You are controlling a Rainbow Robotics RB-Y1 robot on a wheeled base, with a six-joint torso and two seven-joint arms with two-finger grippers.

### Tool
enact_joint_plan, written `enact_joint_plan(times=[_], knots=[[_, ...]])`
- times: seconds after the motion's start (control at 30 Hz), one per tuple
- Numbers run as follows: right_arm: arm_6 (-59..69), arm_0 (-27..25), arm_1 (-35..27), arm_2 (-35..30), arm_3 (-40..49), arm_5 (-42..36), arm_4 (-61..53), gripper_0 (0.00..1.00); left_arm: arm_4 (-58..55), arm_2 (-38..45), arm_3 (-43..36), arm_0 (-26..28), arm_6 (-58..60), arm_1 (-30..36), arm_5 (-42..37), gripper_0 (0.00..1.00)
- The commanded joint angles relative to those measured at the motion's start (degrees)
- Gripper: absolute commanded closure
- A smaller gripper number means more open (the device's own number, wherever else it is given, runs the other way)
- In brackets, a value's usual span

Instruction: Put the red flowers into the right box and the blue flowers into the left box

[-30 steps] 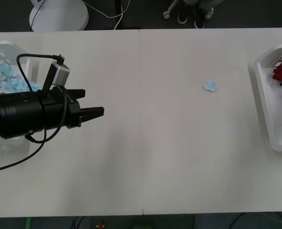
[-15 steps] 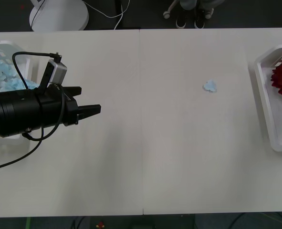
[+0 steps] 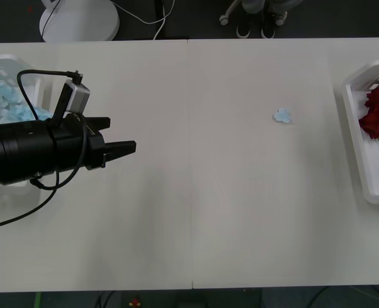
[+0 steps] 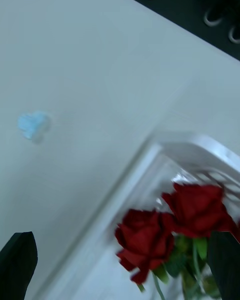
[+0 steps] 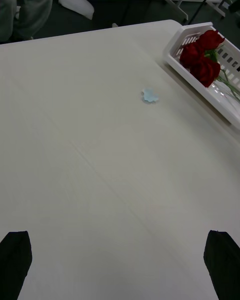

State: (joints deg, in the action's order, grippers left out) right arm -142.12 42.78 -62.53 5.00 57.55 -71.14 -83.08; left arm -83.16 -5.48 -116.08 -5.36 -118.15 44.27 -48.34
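Little has changed at the left gripper (image 3: 126, 149), which is held where it was half a second ago; the red flowers (image 3: 378, 110), however, have shifted and now lie settled as three heads in the right box (image 3: 356, 144).

Behind the left gripper, the blue flowers (image 3: 9, 106) are seen piled in the left box (image 3: 13, 66). Its fingers are spread wide in the wrist view, with nothing held between them, and bare table (image 3: 189, 212) is all that lies directly beneath. Well ahead of the fingertips, a small blue scrap (image 3: 281, 116) rests alone on the table, apart from both boxes.

Farther right, the right gripper (image 4: 120, 267) is held over the right box, with the roses just ahead of and between its parted fingers; nothing is gripped.

Sorting is judged to be nearly done: the blue flowers and the roses are already boxed. Only the loose blue scrap is left, to be carried to the left box if it is counted.
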Motion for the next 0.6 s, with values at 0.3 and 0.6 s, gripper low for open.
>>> enact_joint_plan(times=[0.3,0.6], knots=[[-12.88,-7.27,-1.72,5.11,22.43,-4.71,-14.65,0.02,-5.70,10.84,-0.29,-2.47,-2.96,0.21,-17.40,0.00],[-12.88,-7.36,-0.13,5.64,32.54,-8.13,-15.53,0.02,-12.38,6.80,6.21,-6.51,-15.00,-0.23,-18.80,0.00]])
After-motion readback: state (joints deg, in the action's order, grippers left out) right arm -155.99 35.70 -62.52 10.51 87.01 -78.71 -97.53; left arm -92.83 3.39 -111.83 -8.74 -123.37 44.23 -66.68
